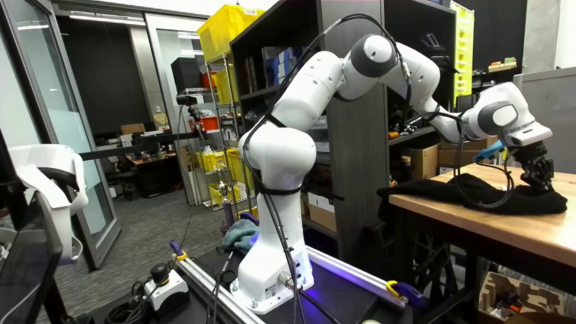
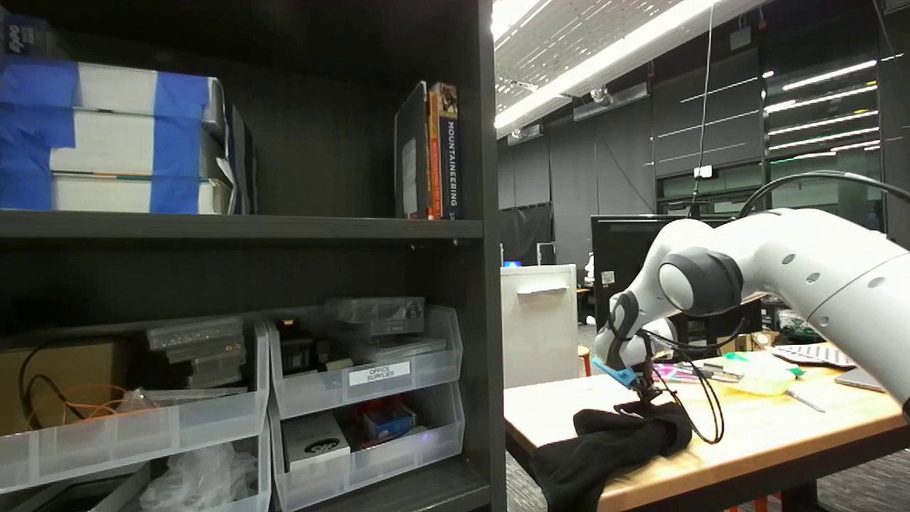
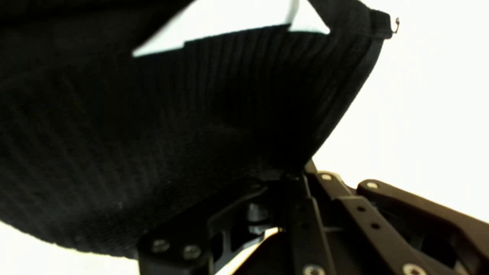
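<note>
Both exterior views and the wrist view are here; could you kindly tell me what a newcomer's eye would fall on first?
The white robot arm would likely draw the eye first, stretched out over a wooden table. At its end, the closed tool seems to pinch a black cloth that hangs over the table's edge and fills much of the wrist view. A bright yellow bin stands out high behind the arm.

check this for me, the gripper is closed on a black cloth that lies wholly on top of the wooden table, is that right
Not wholly: part of the black cloth hangs over the edge of the wooden table, as both exterior views show. The gripper is indeed closed on it.
</note>
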`<state>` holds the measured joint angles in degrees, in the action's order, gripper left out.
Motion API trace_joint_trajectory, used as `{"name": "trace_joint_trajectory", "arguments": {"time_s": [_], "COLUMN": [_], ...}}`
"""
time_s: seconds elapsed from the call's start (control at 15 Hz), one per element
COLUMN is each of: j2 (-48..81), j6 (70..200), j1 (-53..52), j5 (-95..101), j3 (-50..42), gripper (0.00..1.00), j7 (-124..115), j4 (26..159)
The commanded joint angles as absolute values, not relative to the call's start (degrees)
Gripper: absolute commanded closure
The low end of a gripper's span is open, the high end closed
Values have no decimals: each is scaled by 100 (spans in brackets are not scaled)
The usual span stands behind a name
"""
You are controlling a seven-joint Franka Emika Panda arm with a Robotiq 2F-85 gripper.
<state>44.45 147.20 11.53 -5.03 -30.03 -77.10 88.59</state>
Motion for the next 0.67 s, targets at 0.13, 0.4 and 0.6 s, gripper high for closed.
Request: {"name": "trace_joint_trajectory", "arguments": {"time_s": [0.13,0.4,0.6], "j2": [3989,3720,3587], "j6": [14695,14889,14999], "j1": [832,510,426], "j5": [-250,70,290], "j3": [-2684,-2590,-2559], "gripper": [99,99,99], "j7": [-7768,-7658,-7548], "j4": [9195,9696,10055]}}
